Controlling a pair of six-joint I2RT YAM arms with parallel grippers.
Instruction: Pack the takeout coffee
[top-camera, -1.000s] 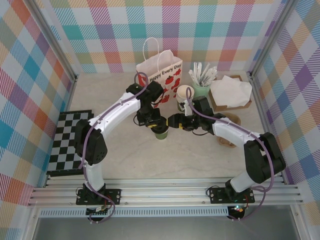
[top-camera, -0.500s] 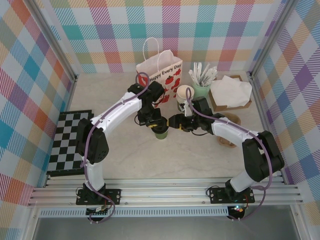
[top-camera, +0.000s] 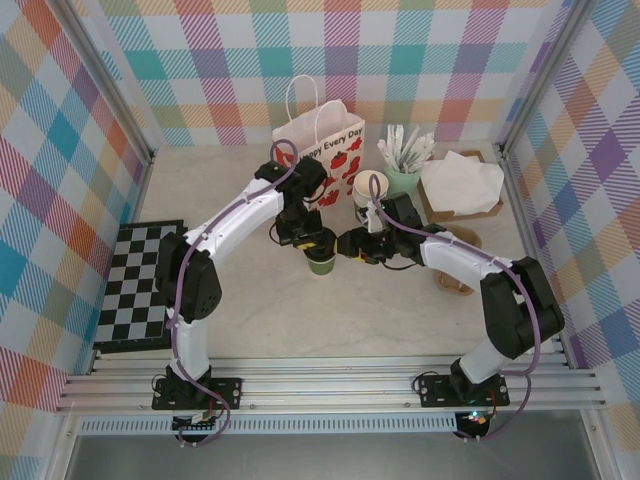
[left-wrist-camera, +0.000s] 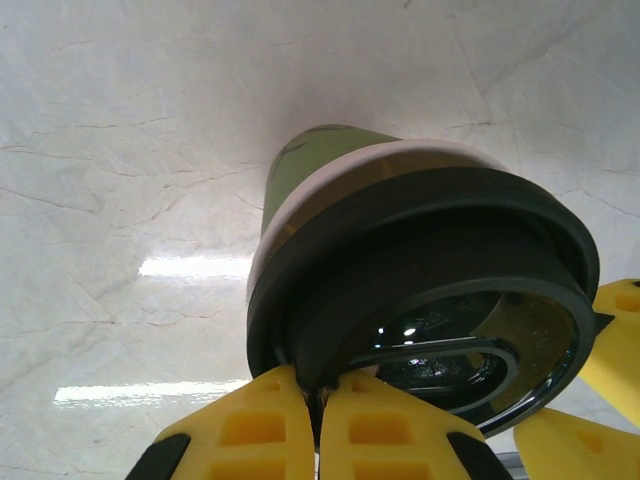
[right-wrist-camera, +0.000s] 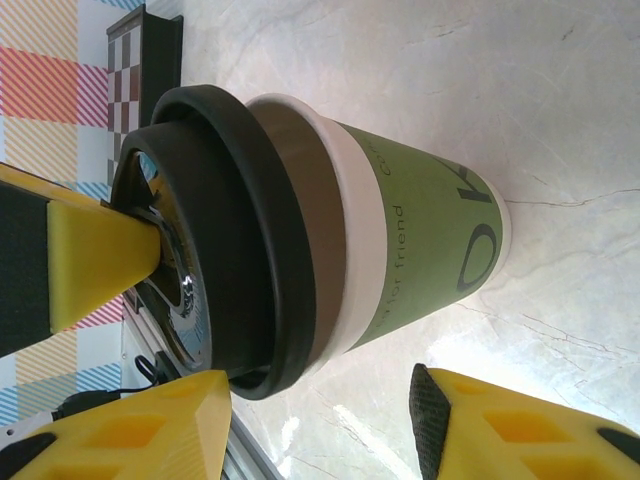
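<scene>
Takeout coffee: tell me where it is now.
The takeout coffee is central in the top view, in front of the paper bag, left gripper pinching its lid.

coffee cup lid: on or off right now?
Off. The black lid is held just off the green cup's mouth in both wrist views, the left gripper pinching its rim. Fully snapped down: no.

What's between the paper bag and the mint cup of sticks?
One pale open-topped cup, close beside the bag; top external view shows it.
</scene>
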